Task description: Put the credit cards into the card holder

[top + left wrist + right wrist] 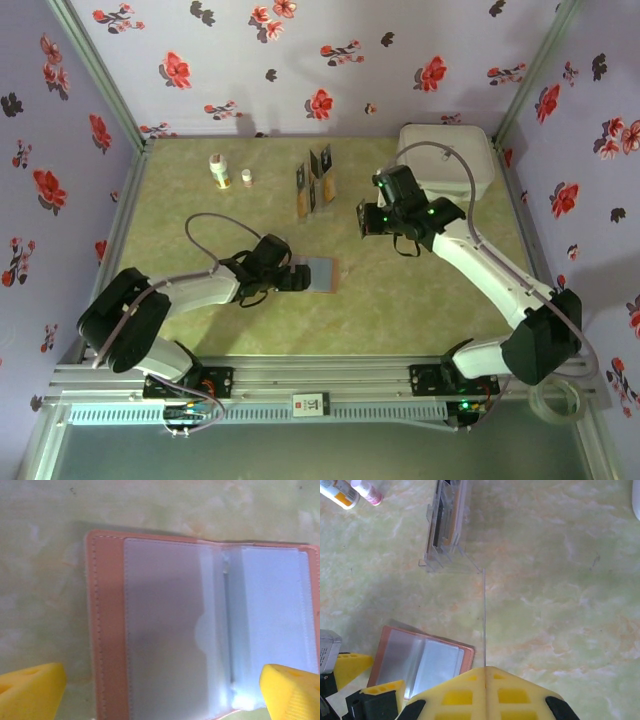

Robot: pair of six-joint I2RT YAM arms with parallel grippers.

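Left end effector [161,690] gapes wide and empty, straddling the open card holder [165,630] flat on the bench [40,555]. Right end effector [485,672], beyond the card holder, is clamped on one credit card [484,620], edge-on. It should level the card, then slide it into a pocket mouth. Beyond the card holder stand one rack [445,530], seemingly holding three cards [322,160], and two bottles [340,492].

left end effector [298,277]: jaws wide, low | right end effector [485,671]: clamped, raised
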